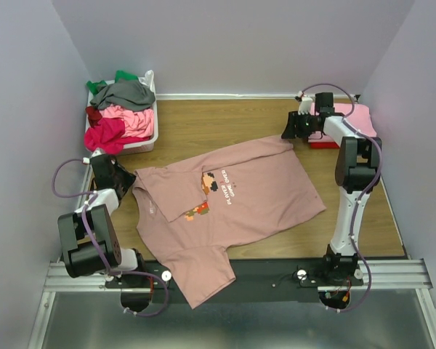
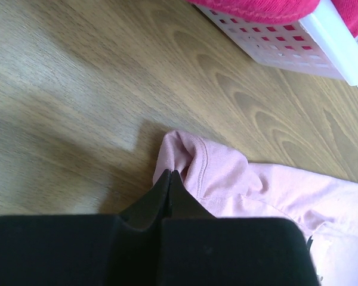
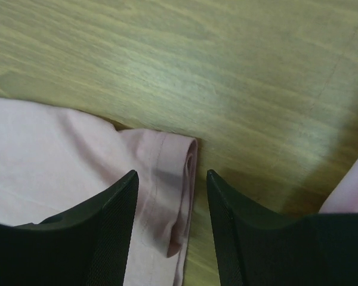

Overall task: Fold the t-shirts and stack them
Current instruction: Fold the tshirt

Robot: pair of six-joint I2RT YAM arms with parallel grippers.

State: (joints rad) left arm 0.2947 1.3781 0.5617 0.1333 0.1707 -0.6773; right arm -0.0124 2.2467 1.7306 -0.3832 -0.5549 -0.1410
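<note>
A dusty-pink t-shirt (image 1: 254, 196) with a pixel-art print and white text lies spread across the wooden table. Part of it hangs over the near edge. My left gripper (image 1: 116, 177) sits at the shirt's left corner, and in the left wrist view it (image 2: 170, 173) is shut, pinching a bunched fold of the pink cloth (image 2: 227, 173). My right gripper (image 1: 289, 131) is at the far right corner of the shirt's bottom hem. In the right wrist view it (image 3: 172, 174) stands open, with the hem corner (image 3: 179, 179) lying between its fingers.
A white basket (image 1: 154, 109) at the back left holds grey (image 1: 127, 93), green (image 1: 123, 75), bright pink (image 1: 131, 120) and red (image 1: 105, 134) t-shirts. A folded pink shirt (image 1: 352, 116) lies on a red one (image 1: 321, 144) at the back right. Walls enclose the table.
</note>
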